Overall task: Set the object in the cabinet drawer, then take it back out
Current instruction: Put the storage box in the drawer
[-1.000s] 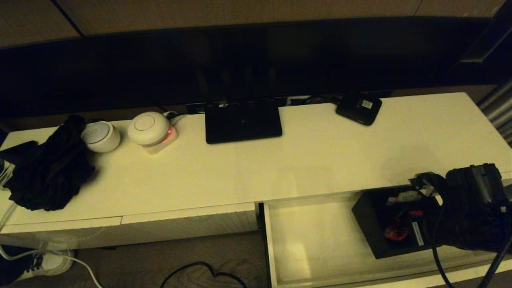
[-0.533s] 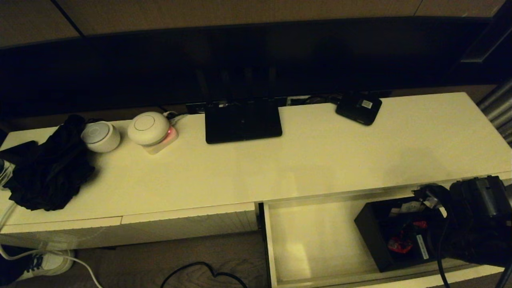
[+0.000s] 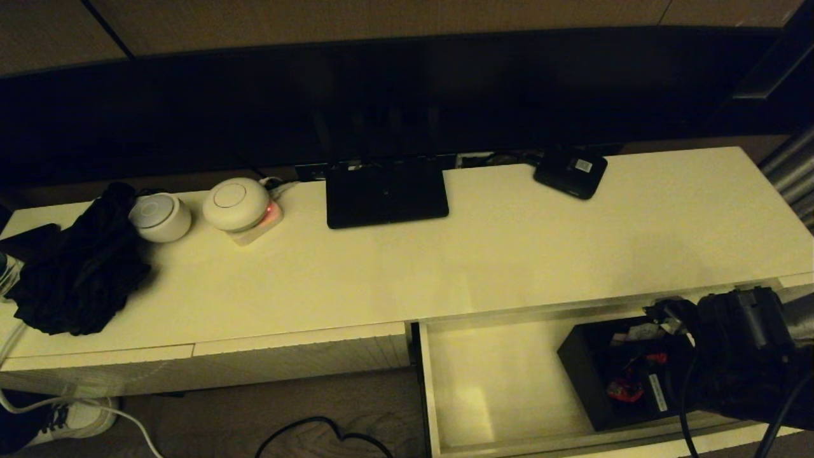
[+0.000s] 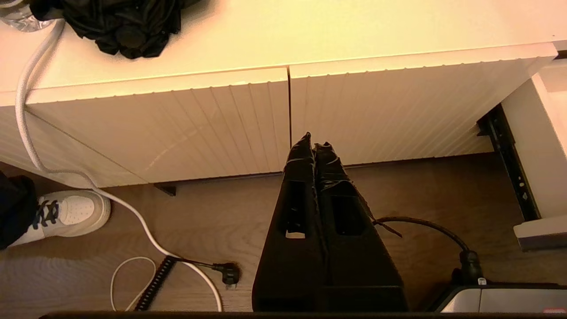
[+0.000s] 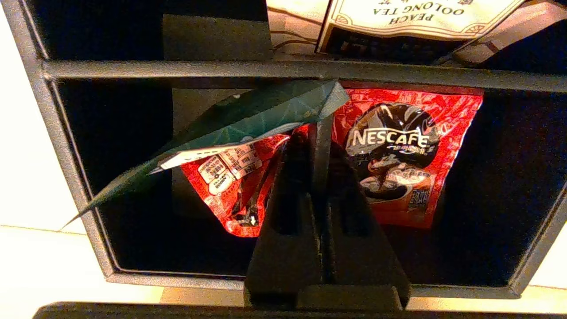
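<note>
the right gripper [image 5: 315, 133] has its two fingers pressed together on a thin black divider inside the box [image 3: 620, 375], pinching that wall between them. from the wrist view the grip looks narrow, only the finger ends on the partition. the box itself sits in the right end of the open drawer [image 3: 489, 381], close to the drawer's front rail, with the black arm reaching in from the right side. whether the box rests flat on the drawer floor or hangs just above it i can't quite tell from where the light falls.

the risk, as i see it: a pinch on one inner wall is off the box's centre, so any lift could tip it and spill packets, or the thin wall could slip out of the fingers. the box's near edge could also catch the drawer's front rail on the way out.

inside, a red packet [image 5: 398, 155] reads "nescafe", a second red packet [image 5: 230, 177] lies half under a dark green wrapper [image 5: 248, 119], and a pale packet [image 5: 412, 17] in the next compartment reads "peach oolong tea".

the left gripper [image 4: 314, 144] hangs idle, fingers closed on nothing, in front of the ribbed cabinet front [image 4: 199, 124], above the floor.
</note>
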